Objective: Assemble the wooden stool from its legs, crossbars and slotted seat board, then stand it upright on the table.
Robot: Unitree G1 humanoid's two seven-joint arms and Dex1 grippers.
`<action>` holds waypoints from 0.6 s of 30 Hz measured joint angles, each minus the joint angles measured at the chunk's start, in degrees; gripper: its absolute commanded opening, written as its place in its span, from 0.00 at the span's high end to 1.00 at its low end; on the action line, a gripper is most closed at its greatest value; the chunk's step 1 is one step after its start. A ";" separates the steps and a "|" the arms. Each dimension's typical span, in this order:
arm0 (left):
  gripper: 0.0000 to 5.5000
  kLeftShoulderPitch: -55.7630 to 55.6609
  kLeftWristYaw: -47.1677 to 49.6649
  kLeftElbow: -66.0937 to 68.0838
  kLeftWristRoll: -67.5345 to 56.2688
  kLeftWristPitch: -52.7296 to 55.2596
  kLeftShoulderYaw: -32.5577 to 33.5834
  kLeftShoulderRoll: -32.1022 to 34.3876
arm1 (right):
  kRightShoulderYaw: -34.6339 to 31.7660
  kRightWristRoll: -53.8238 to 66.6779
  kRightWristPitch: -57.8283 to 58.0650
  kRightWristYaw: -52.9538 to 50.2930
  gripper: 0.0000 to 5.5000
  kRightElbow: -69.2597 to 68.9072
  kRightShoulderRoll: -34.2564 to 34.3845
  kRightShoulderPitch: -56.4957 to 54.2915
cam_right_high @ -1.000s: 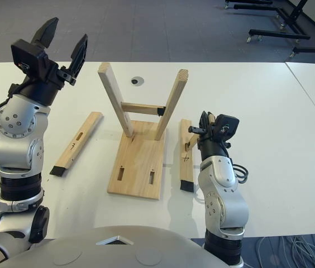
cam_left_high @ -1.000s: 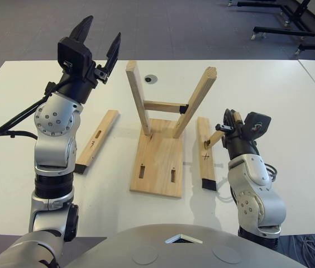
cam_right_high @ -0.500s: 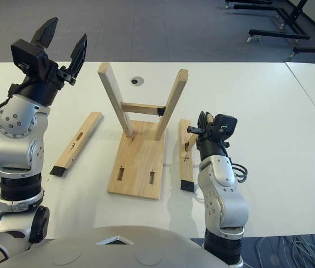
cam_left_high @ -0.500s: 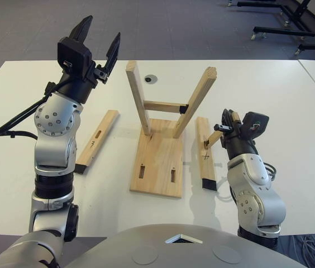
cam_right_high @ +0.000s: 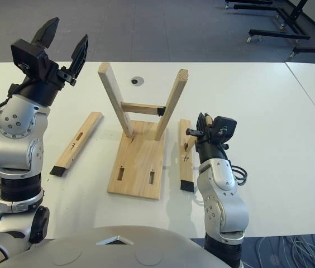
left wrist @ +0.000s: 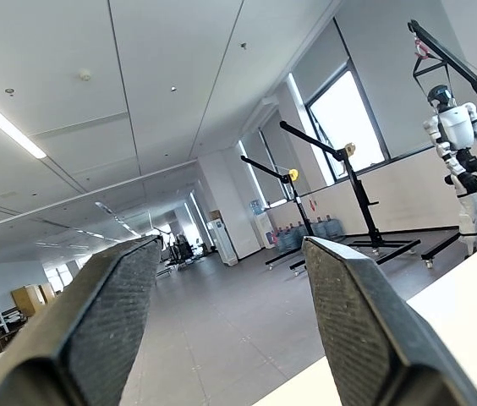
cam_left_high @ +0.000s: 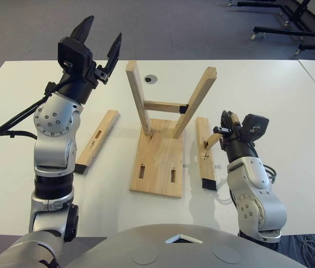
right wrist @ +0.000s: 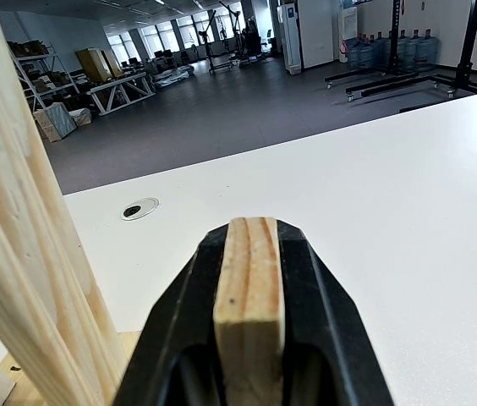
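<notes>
Over the last second the right gripper (cam_left_high: 228, 124) has edged a little toward the seat board (cam_left_high: 157, 162), carrying its crossbar (right wrist: 249, 279) with it. The left arm has not shifted. The right gripper is clamped on the upper end of that short crossbar. The free lower end slants down and away from the gripper, meeting a loose leg (cam_left_high: 205, 153) at or just beside its slot; whether it has entered the slot I cannot tell. That leg lies flat on the tabletop (cam_left_high: 269, 89), just below the gripper on its inner side.

The likeliest trouble is the loose leg skidding. Nothing pins it, so a push that is slightly off the slot would probably slide it against the seat board rather than seat the joint. The crossbar is held only by one end, so it could also pivot between the fingers under load.

Beyond the loose leg, farther inward from the right gripper, two standing legs (cam_left_high: 199, 100) rise from the board, joined by a fitted crossbar (cam_left_high: 162, 106). They are near enough that a sideways swing could knock them. The left gripper (cam_left_high: 103, 28) hangs high with its fingers spread wide and holds nothing. A second loose leg (cam_left_high: 96, 139) lies below it, toward the board. A small grommet hole (cam_left_high: 150, 79) sits beyond the standing legs.
</notes>
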 measured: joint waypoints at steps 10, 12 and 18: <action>0.45 -0.01 -0.08 0.61 -0.06 -0.24 0.00 0.00 | -0.07 -1.64 -2.72 0.08 0.93 3.34 0.87 -1.78; 0.45 -0.01 -0.07 0.66 -0.05 -0.30 0.00 0.00 | -0.06 -1.68 -2.73 0.25 0.93 3.30 0.84 -1.77; 0.45 0.00 0.02 0.53 -0.05 -0.31 0.00 -0.01 | 0.20 -2.15 -3.78 1.36 0.93 1.97 0.65 -1.70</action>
